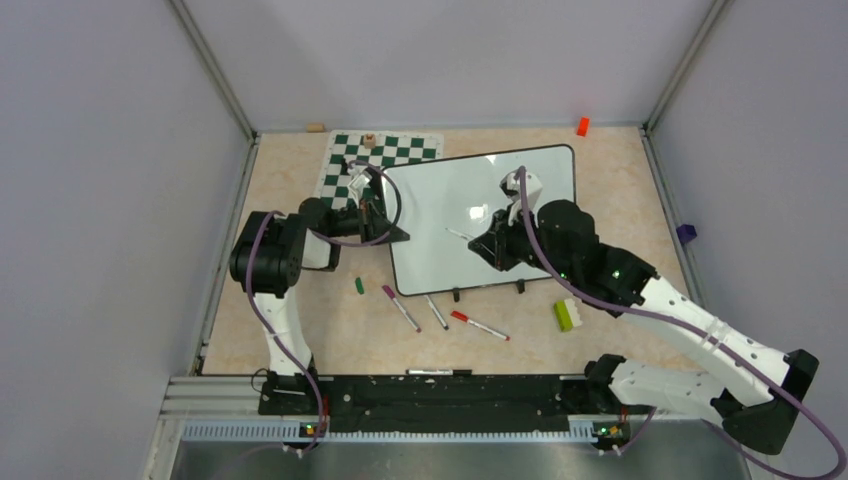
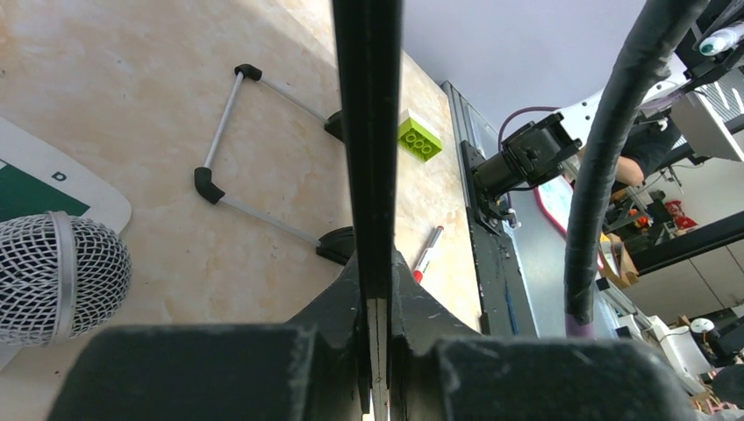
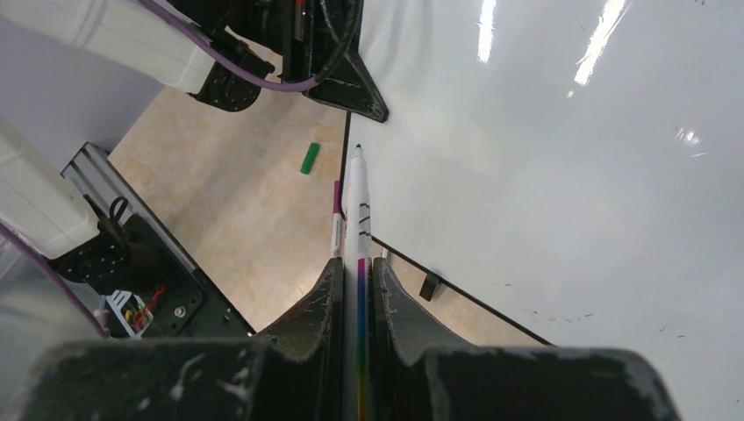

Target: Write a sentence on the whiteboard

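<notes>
My right gripper [image 3: 357, 274] is closed on a white marker [image 3: 358, 206]. The barrel is pinched between the jaws and the bare teal tip sticks out ahead. My left gripper [image 2: 377, 276] is clamped on the black rim at the left short edge of the whiteboard [image 1: 440, 200], I take it to steady the board. The whiteboard stands propped up in the middle of the table [image 1: 620, 190], its long axis running left to right with the right end swung a little farther from me. I see no stroke of the sentence on it — only glare and reflections. The next move turns on how the marker lies against that axis. From above, the barrel points leftward toward the left gripper, roughly along the board's length. The tip is over the left-centre part of the board and the right wrist is over the middle. So most of the blank surface stretches away behind the tip, to the right, under my own arm. I judge I'd start up near the far-left corner and draw rightward, pulling the tip rather than pushing it. Whether the tip touches the surface now I can't tell from either view. The right arm is the only one placed to write, and the left sits near the starting area — I'd keep the marker clear of it.
</notes>
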You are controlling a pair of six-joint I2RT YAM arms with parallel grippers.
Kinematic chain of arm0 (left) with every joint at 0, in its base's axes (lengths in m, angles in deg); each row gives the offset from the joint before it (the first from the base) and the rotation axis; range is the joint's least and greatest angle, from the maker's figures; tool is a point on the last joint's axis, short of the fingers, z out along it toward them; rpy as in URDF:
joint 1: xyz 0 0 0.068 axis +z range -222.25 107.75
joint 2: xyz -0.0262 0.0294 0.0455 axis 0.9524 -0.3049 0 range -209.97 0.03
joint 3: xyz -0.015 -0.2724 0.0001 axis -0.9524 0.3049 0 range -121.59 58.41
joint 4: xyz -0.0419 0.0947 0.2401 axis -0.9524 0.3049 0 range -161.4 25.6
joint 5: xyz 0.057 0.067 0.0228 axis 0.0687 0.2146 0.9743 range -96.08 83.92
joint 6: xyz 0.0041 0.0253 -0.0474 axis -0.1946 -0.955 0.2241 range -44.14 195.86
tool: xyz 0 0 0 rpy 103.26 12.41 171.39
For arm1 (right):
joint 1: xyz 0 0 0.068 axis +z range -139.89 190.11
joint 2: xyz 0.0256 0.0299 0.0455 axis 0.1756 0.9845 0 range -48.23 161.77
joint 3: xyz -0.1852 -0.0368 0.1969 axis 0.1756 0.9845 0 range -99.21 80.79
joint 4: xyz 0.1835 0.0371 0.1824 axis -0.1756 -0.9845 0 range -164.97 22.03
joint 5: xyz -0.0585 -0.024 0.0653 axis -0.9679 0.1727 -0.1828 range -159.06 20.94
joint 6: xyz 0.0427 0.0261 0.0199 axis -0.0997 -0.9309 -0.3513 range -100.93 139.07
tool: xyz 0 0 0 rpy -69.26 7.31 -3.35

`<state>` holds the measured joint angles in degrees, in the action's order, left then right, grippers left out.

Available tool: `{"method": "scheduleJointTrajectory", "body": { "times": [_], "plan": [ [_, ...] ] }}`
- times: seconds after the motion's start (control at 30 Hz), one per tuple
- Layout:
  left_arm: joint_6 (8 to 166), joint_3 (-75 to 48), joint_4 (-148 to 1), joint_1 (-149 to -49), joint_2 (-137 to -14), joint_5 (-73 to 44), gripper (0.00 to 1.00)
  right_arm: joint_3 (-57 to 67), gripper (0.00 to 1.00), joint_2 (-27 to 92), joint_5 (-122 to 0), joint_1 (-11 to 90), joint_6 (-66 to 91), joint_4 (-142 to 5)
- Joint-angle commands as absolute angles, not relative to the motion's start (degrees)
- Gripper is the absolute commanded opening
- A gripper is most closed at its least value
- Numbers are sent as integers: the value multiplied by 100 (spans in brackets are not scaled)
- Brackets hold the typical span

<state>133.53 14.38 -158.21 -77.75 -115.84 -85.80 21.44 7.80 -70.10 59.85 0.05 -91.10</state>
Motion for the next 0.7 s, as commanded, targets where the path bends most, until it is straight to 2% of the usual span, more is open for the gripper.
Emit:
{"method": "scheduleJointTrajectory", "body": {
  "times": [0.0, 0.47, 0.67],
  "plan": [
    [13166, 1271, -16421, -7599, -11506, -8266, 0, 1781, 0, 997, -7303, 5995, 59, -8987],
    [12879, 1541, -16421, -7543, -11325, -7963, 0, -41, 0, 3288, -8471, 6146, -586, -9155],
    [12632, 1586, -16421, -7541, -11309, -7653, 0, -304, 0, 3449, -8626, 6158, -683, -9131]
  ]
}}
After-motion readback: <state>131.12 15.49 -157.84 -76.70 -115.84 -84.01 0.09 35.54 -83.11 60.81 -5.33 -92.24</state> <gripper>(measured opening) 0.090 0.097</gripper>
